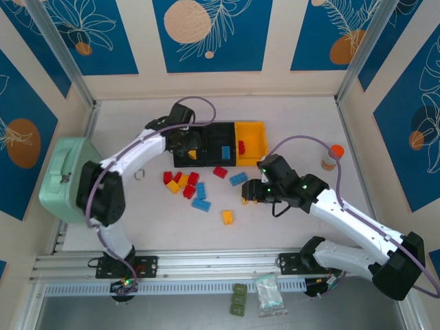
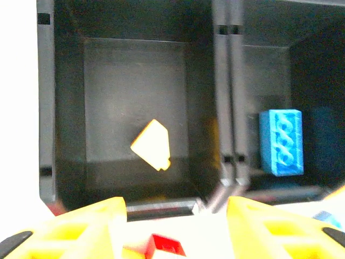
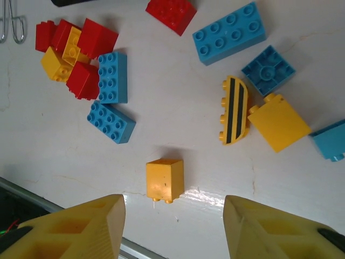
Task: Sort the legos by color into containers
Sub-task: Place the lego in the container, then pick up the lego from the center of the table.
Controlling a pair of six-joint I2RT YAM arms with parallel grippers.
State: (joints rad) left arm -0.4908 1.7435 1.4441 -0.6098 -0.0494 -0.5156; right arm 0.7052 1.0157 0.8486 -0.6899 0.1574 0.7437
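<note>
Three joined bins stand at the back: a left black bin, a middle black bin and a yellow bin. A yellow brick lies in the left black bin, a blue brick in the middle one, a red brick in the yellow one. My left gripper hangs open over the left bin's near edge, holding nothing. My right gripper is open above the table, and a yellow brick lies just ahead of its fingers. Loose red, yellow and blue bricks are scattered mid-table.
A mint-green lidded box stands at the left, an orange-capped bottle at the right. A small metal object with loops lies near the brick pile. A striped yellow curved piece and blue bricks lie beyond the right gripper. The aluminium rail runs along the front.
</note>
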